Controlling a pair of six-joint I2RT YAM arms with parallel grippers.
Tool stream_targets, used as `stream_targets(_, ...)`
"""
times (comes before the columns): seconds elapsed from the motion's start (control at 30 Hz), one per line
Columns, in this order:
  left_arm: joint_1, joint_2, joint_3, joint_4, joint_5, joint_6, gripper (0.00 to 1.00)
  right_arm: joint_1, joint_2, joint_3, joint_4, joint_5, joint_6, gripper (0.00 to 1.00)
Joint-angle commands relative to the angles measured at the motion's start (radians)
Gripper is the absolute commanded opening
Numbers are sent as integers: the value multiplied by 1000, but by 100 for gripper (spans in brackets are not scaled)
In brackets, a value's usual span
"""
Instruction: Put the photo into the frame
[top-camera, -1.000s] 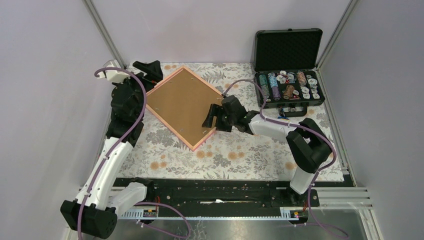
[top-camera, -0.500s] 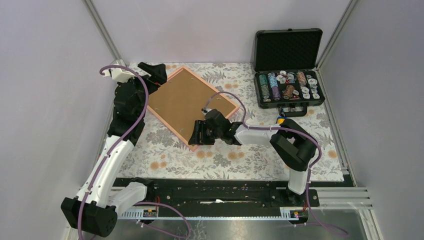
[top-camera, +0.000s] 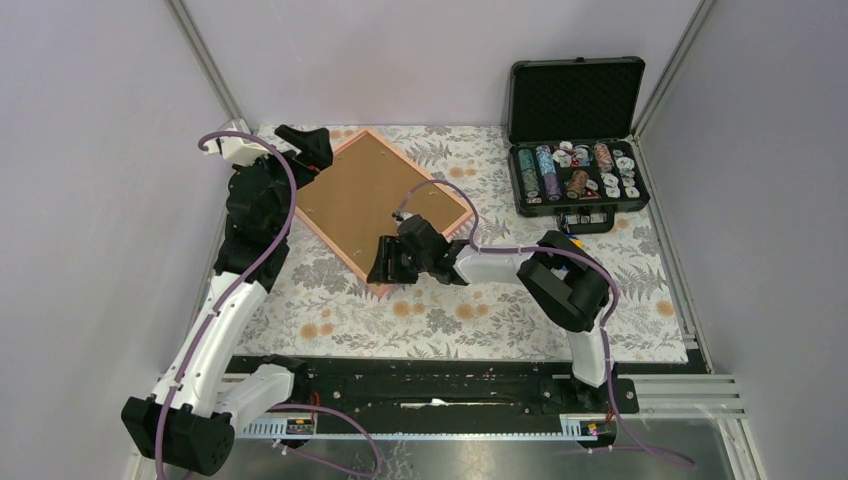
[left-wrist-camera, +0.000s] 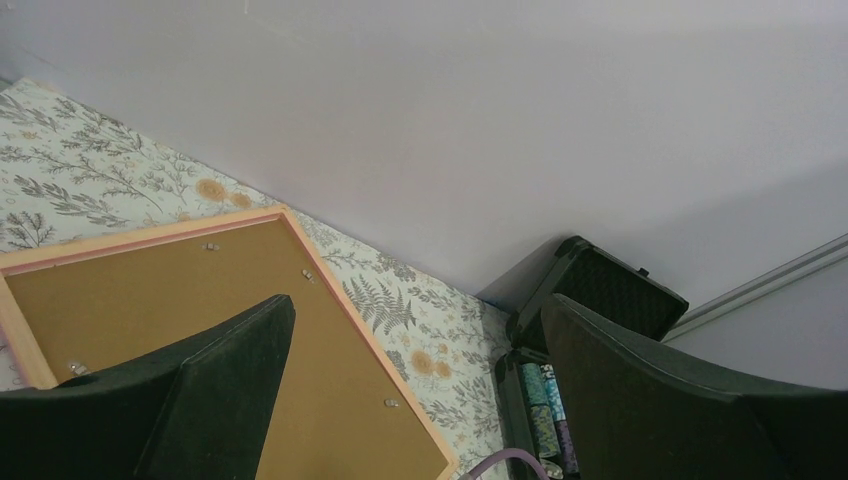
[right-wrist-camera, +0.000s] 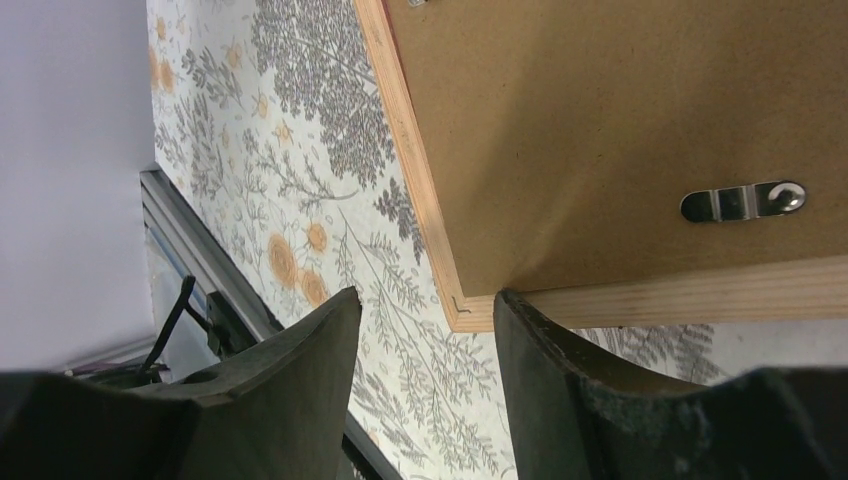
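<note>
Swinging round from the right edge of the frame, the right gripper now has its near corner between half-parted jaws, not visibly pinched; the left gripper hangs released over the far corner. With the frame face down on the tabletop, backing board uppermost under both jaws and no photo in sight, I would steady that corner lightly and free the clip just ahead first.

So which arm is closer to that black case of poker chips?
The right. The right gripper is at the frame's near corner, to the case's left; the left gripper hovers over the frame's far-left edge, farther off across the frame.
</note>
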Motion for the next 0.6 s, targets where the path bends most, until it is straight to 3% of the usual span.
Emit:
stream_targets(0.0, 0, -27, 38, 15, -21, 23, 99, 5, 55, 56, -6, 98, -51, 60)
stream_targets(0.27, 0, -30, 39, 17, -19, 26, 99, 5, 74, 153, -208, 201, -150, 65)
stream_targets(0.4, 1, -33, 41, 9, -24, 28, 99, 6, 139, 276, -418, 191, -215, 71)
stream_targets(0.57, 0, -38, 42, 9, -15, 28, 99, 5, 235, 371, -500, 142, -271, 71)
